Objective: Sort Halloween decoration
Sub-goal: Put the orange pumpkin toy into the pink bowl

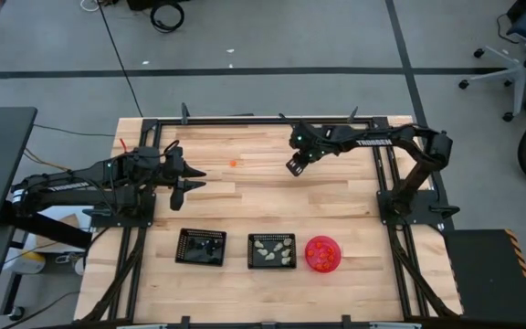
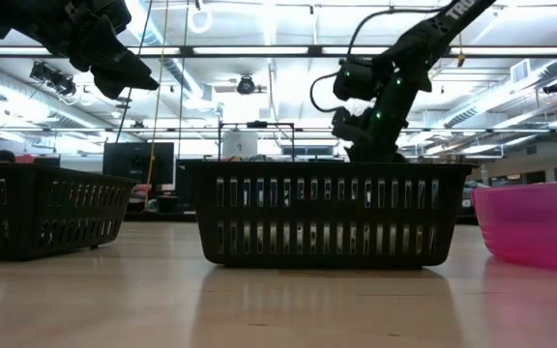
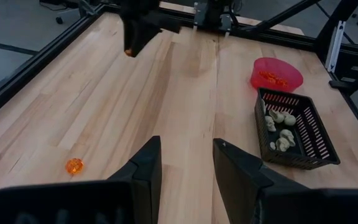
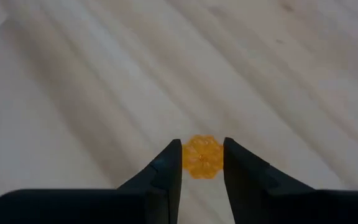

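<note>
My right gripper (image 1: 294, 167) hangs over the far middle of the table, shut on a small orange Halloween trinket (image 4: 202, 157). The left wrist view shows that trinket (image 3: 129, 52) at the tips of its fingers. A second orange trinket (image 1: 234, 164) lies loose on the wood to its left, also seen in the left wrist view (image 3: 73, 165). My left gripper (image 1: 194, 178) waits at the table's left side, raised and open, with nothing between its fingers (image 3: 187, 149). My right gripper pinches the orange trinket by two opposite sides (image 4: 188, 158) between its two fingertips, only at their free ends. The fingers slant down from the table's right and far side. The trinket is lifted clear of the wood.
Along the near edge stand a black mesh tray (image 1: 184, 258) with dark trinkets, a second mesh tray (image 1: 254, 263) with pale ones (image 3: 281, 134), and a pink bowl (image 1: 323, 267) with orange ones. Bare wood lies between the arms and the trays.
</note>
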Robot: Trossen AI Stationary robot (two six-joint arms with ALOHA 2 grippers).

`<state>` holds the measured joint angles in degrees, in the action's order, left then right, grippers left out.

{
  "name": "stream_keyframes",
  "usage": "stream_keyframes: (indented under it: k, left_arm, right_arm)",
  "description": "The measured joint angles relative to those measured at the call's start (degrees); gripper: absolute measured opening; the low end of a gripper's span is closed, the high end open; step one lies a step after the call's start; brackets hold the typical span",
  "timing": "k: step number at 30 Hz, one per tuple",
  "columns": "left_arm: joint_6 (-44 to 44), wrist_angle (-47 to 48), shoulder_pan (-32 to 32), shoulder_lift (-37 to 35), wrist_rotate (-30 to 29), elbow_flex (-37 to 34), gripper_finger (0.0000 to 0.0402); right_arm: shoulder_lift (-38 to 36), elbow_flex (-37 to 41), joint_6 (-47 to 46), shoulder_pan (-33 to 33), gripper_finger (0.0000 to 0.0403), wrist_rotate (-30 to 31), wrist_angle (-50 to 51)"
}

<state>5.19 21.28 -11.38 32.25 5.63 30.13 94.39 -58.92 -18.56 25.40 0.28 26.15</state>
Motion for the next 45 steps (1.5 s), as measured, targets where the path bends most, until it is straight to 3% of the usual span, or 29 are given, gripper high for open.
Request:
stream_keyframes:
  k: [9, 32, 45]
  left_arm:
    - [0.0, 0.0, 0.0, 0.0, 0.0, 0.0, 0.0116]
    - [0.0, 0.0, 0.0, 0.0, 0.0, 0.0, 0.0116]
    - [0.0, 0.0, 0.0, 0.0, 0.0, 0.0, 0.0116]
  right_arm:
    - [-0.4, -0.1, -2.5, -8.8, 0.0104, -3.3, 0.7]
    - [-0.4, -0.1, -12.1, -32.0, 0.0105, -3.5, -0.2]
    - [-7.4, -0.1, -16.5, -43.5, 0.0105, -0.3, -0.2]
